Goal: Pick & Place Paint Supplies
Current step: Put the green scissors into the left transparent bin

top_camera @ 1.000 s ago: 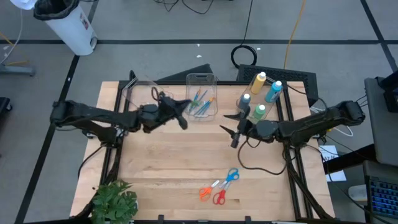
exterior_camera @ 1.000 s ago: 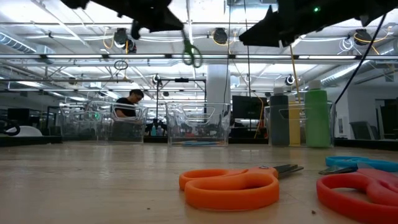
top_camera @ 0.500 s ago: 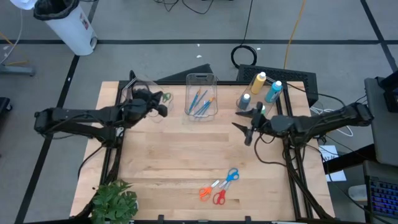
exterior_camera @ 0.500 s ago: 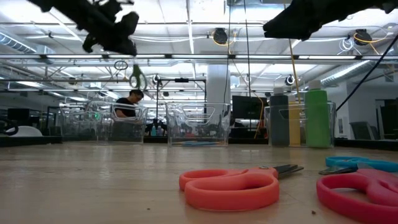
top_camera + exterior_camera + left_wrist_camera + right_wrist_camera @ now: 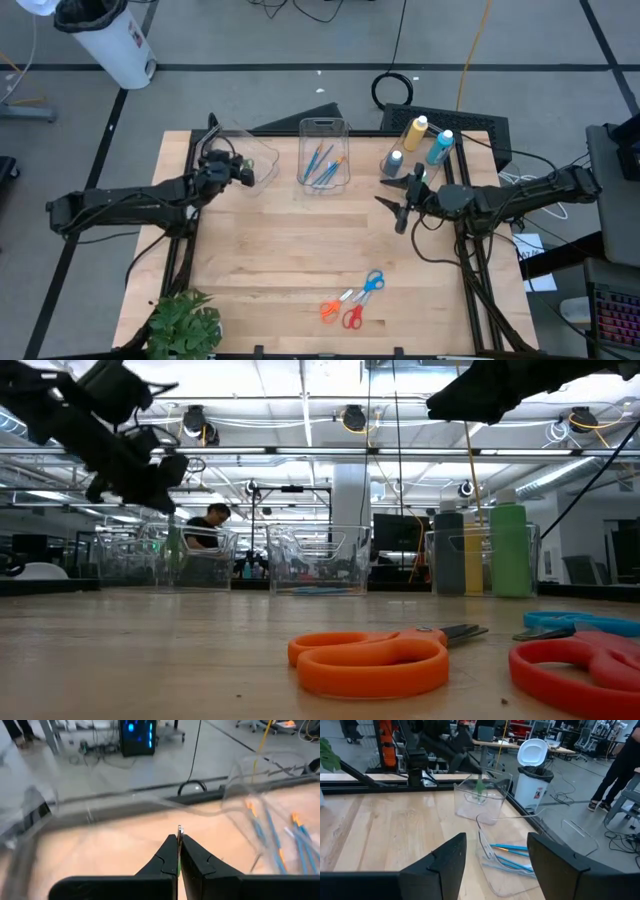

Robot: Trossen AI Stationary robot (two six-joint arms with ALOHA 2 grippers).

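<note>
Left tool: over the left bin, jaws pinched on green scissors that hang handles-down into that bin; in the left wrist view only a thin metal tip shows between the closed fingers.
Right tool: up in the air just off the bottle bin, on the side toward the desk middle; jaws half open, holding nothing.
Brushes: blue- and orange-handled, lying in the middle bin, which stands between the left bin and the bottle bin.
Bottles: yellow, blue, green and grey-blue, all white-capped, standing close together at the bottle bin.
Loose scissors: blue pair, orange pair and red pair lie clustered flat on the desk, well apart from the bins, at the edge opposite them.
Plant: on the desk corner nearest the left arm, well apart from the scissors cluster.
Room: a person shows behind the left bin in the low view.
</note>
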